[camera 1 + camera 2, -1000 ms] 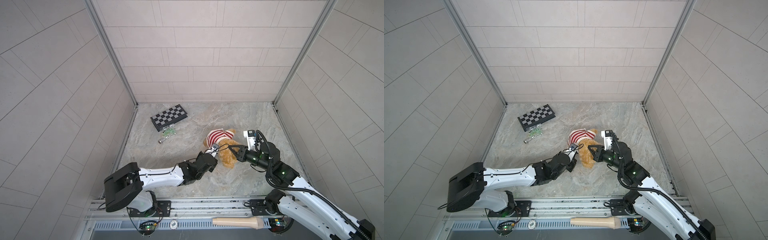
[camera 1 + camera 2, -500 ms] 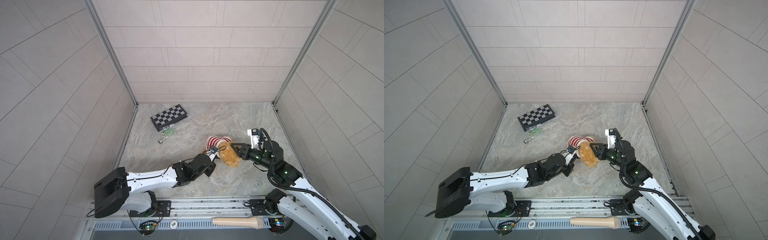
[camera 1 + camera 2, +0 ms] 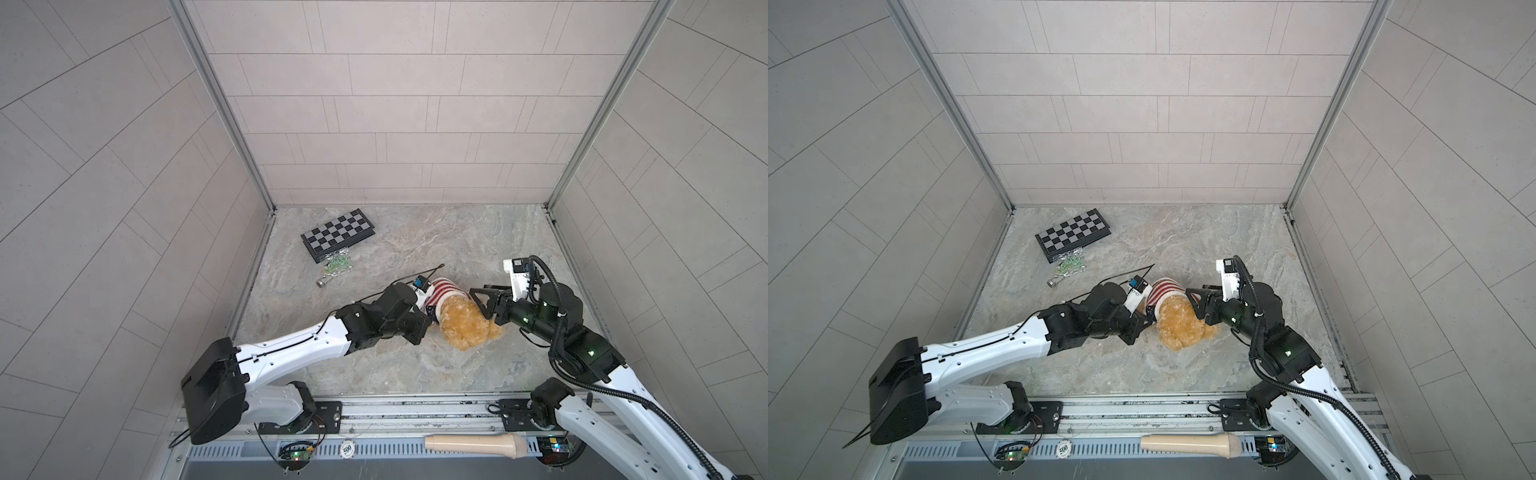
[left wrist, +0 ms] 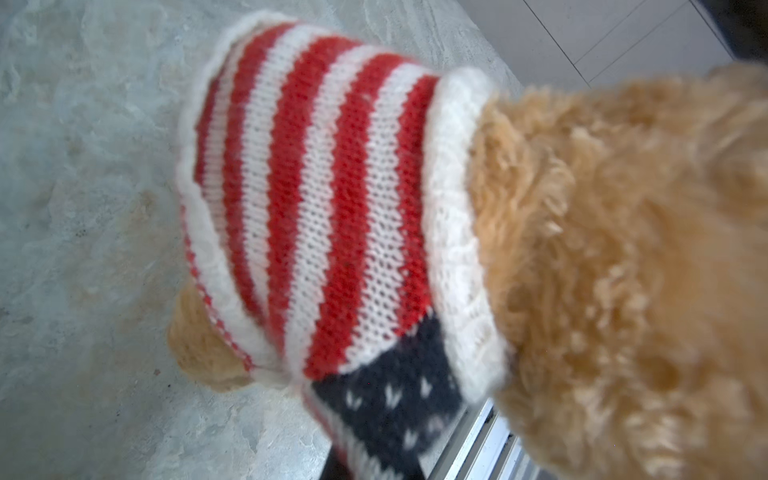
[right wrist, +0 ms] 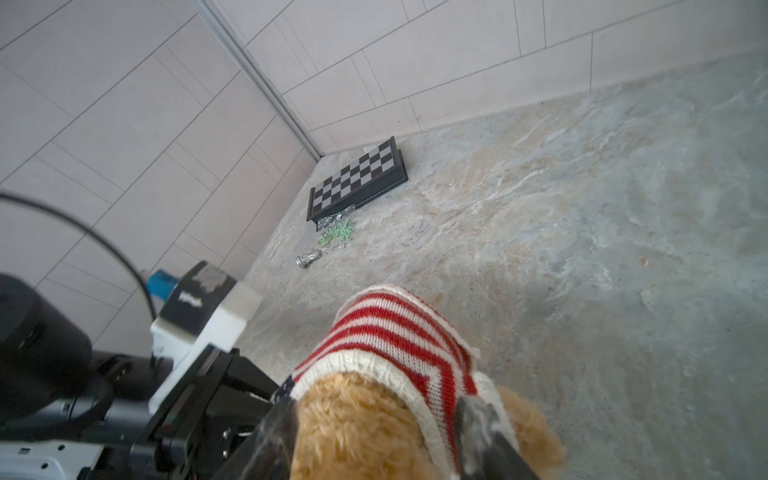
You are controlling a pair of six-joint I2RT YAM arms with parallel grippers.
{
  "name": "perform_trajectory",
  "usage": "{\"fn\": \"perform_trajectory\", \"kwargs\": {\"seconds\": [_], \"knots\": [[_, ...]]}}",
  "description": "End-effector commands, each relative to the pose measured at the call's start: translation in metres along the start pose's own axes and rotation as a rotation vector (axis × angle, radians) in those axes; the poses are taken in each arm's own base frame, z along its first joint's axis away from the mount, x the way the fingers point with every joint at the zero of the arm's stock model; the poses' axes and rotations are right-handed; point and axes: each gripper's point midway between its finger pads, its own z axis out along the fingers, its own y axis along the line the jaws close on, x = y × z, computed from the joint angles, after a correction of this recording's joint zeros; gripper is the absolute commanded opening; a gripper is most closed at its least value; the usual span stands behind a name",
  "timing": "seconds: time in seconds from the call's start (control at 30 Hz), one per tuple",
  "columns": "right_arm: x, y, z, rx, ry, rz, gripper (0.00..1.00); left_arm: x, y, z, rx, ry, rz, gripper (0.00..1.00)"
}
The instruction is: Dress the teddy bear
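Note:
The golden-tan teddy bear lies on the stone floor between both arms. A red-and-white striped sweater with a navy starred patch covers one end of it; a tan bit of plush pokes out past the far hem. My left gripper is shut on the sweater's navy edge. My right gripper stands open, its fingers straddling the bear's fur and the white hem.
A folded chessboard lies at the back left, with a clear bag of green pieces and a small metal piece beside it. Tiled walls close in three sides. A beige handle and a chip rest on the front rail.
My right gripper has gone from shut to open around the bear. Bear and sweater have shifted toward the front rail, with my left gripper keeping its hold.

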Motion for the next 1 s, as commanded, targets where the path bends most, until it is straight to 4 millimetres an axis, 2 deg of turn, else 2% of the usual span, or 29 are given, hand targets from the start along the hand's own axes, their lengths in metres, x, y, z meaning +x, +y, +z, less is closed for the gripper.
{"fn": "perform_trajectory", "kwargs": {"seconds": [0.0, 0.13, 0.2, 0.27, 0.5, 0.6, 0.77, 0.97], "knots": [[-0.003, 0.01, -0.008, -0.054, -0.041, -0.144, 0.66, -0.002, -0.018, -0.011, 0.152, 0.049, -0.064, 0.0], [-0.004, 0.032, -0.018, -0.168, -0.058, -0.27, 0.66, -0.003, -0.017, -0.015, 0.208, 0.089, -0.089, 0.0], [0.008, 0.037, -0.018, -0.22, -0.038, -0.316, 0.65, -0.006, -0.021, -0.021, 0.234, 0.096, -0.078, 0.0], [0.011, 0.045, -0.024, -0.268, -0.045, -0.358, 0.65, -0.008, -0.025, -0.029, 0.251, 0.104, -0.063, 0.0], [0.002, 0.062, -0.032, -0.349, -0.11, -0.378, 0.65, -0.016, -0.052, -0.059, 0.37, 0.084, -0.037, 0.0], [-0.006, 0.067, -0.038, -0.354, -0.139, -0.386, 0.65, -0.013, -0.058, -0.064, 0.422, 0.091, -0.05, 0.0], [-0.001, 0.054, -0.027, -0.293, -0.083, -0.368, 0.65, -0.008, -0.035, -0.05, 0.439, 0.111, -0.131, 0.0], [0.001, 0.054, -0.02, -0.305, -0.077, -0.361, 0.65, -0.005, -0.01, -0.033, 0.436, 0.123, -0.174, 0.0]]}}
